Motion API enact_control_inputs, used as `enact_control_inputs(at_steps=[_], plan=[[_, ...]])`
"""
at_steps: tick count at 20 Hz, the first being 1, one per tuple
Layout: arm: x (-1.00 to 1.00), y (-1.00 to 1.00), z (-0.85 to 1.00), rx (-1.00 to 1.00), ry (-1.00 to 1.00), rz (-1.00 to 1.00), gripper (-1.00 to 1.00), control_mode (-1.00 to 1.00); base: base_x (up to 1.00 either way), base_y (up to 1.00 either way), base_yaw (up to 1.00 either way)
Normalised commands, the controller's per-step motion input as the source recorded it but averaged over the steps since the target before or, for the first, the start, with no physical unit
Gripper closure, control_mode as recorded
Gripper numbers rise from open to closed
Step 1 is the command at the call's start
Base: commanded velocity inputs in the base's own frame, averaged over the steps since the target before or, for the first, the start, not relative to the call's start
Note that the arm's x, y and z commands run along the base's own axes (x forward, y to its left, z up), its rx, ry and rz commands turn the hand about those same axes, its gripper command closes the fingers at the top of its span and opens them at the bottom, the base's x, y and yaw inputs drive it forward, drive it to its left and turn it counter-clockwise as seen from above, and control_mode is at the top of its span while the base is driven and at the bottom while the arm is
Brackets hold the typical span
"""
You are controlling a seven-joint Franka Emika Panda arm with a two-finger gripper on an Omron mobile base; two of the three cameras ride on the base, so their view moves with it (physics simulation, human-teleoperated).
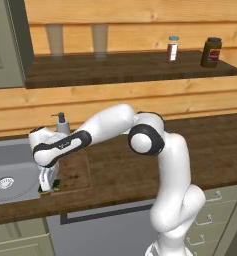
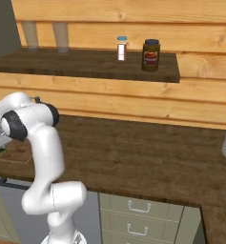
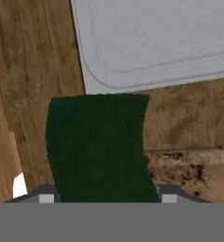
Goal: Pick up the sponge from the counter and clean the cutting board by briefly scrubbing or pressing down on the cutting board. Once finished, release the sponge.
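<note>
Dark wood counter – grey sink left, shelf above.

You have one sponge, one cutting board, one sink, one soap bottle, two jars and two glasses on the shelf.

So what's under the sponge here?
The sponge covers counter beside the sink; the stained board shows at one edge. It overlaps the board.
</note>
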Motion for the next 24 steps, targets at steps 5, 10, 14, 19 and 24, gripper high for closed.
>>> enact_control_inputs(at_steps=[5,10,14,19,24], plan=[[0.19,-0.69,0.0,0.0,-0.01,0.01,1.0,-1.0,0.0,0.0,0.0],[0.5,-0.17,-0.03,0.0,0.0,0.14,1.0,-1.0,0.0,0.0,0.0],[0.42,0.33,-0.23,-0.03,0.0,0.13,1.0,-1.0,0.0,0.0,0.0],[0.19,0.45,-0.04,-0.01,0.0,0.06,1.0,-1.0,0.0,0.0,0.0],[-0.04,0.26,0.0,0.0,-0.02,0.0,1.0,-1.0,0.0,0.0,0.0]])
